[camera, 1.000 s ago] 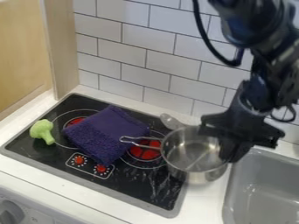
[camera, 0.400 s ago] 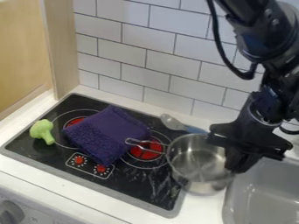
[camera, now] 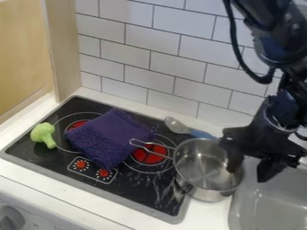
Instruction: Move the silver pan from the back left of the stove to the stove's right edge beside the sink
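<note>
With its two fingers spread wide, the black claw [camera: 247, 175] holds nothing, straddling the right rim of the metal pot [camera: 207, 170], located at the stove's [camera: 141, 193] right edge, near the sink [camera: 269, 213].

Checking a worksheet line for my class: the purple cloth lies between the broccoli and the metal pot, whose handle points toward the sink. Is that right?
No: the camera view shows the handle pointing away from the sink, toward the purple cloth. The cloth does lie between the broccoli and the metal pot.
</note>
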{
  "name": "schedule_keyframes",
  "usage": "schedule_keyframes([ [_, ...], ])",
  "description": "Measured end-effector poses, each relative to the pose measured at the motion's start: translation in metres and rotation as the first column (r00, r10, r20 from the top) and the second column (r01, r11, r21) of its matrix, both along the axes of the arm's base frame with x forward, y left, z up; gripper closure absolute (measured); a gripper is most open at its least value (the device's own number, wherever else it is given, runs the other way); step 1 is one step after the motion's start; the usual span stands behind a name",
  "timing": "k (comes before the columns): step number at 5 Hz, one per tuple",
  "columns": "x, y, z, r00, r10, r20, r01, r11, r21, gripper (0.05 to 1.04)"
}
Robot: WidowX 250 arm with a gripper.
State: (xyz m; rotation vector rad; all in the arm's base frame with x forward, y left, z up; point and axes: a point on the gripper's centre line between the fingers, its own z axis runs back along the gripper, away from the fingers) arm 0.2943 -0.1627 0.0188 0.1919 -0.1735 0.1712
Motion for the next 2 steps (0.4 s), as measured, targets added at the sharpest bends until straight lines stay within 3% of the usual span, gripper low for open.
schedule_keyframes([
  [1,0.000,0.000,0.000,1.000,-0.004,-0.002,0.004,1.000,0.002,0.067],
  [2,0.003,-0.005,0.021,0.997,0.010,0.082,-0.003,0.996,-0.087,0.075],
])
